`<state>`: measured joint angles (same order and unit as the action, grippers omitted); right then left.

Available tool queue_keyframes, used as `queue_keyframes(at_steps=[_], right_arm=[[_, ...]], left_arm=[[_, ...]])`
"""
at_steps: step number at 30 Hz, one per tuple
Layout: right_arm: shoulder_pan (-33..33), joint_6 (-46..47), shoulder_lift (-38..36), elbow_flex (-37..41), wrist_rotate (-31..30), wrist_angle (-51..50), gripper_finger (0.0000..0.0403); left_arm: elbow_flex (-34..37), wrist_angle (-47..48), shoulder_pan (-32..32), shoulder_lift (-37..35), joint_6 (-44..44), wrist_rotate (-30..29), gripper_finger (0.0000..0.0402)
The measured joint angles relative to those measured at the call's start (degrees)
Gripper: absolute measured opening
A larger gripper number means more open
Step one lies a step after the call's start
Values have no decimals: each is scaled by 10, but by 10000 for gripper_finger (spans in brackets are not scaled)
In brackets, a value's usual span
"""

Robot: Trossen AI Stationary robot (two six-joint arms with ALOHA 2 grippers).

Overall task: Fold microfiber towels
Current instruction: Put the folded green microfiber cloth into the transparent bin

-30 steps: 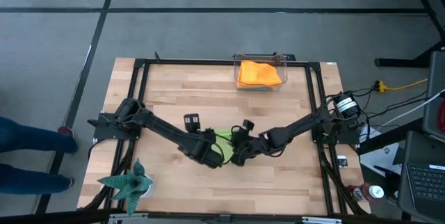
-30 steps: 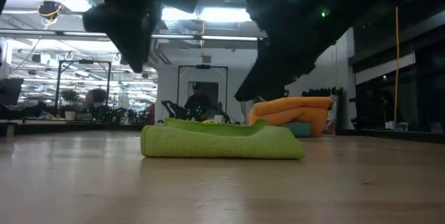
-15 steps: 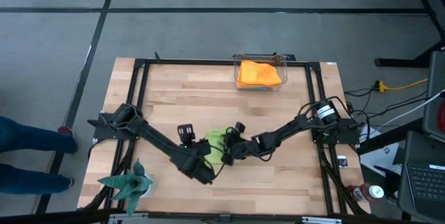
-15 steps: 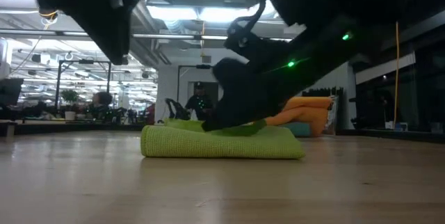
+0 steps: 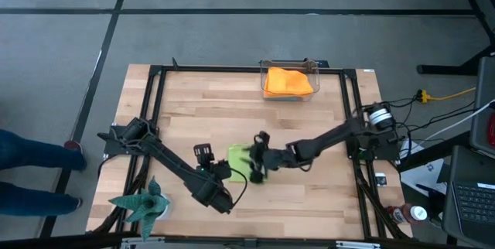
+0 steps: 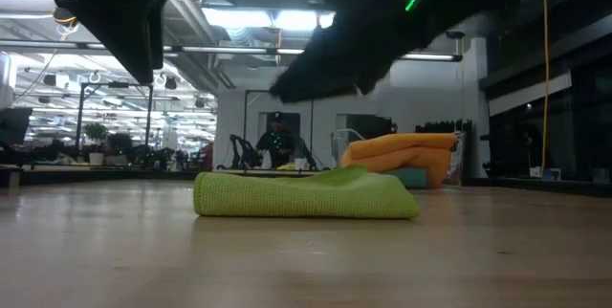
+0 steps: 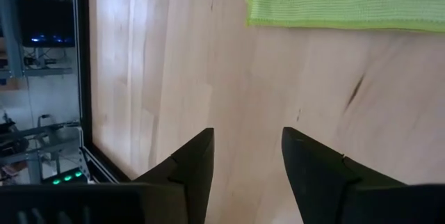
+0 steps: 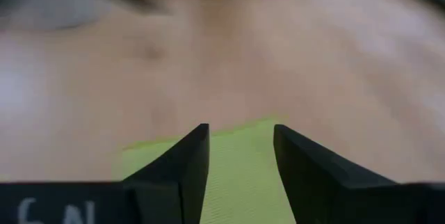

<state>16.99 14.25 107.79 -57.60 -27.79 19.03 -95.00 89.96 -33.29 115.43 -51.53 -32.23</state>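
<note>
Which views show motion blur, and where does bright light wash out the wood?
Right wrist view: wooden table and lime green microfiber towel smeared. High view: right gripper blurred. Left wrist view: sharp, glare near the table edge. Low view: ceiling lights bright.

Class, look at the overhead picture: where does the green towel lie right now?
The green towel lies folded on the table's near-middle, between the left pincer and the right pincer, well in front of the bin of orange towels.
</note>
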Motion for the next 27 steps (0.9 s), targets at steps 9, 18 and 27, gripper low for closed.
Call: queue_keyframes(at_steps=[9,18,27], right_arm=[[67,-13,-31,0,214,-47,163],[94,22,9,1,171,-61,183],[58,-37,46,1,124,-65,315]], left_arm=[[0,-7,-5,0,-5,-2,161],[0,-18,-6,0,-5,-2,161],[0,-27,-6,0,-5,-2,161]])
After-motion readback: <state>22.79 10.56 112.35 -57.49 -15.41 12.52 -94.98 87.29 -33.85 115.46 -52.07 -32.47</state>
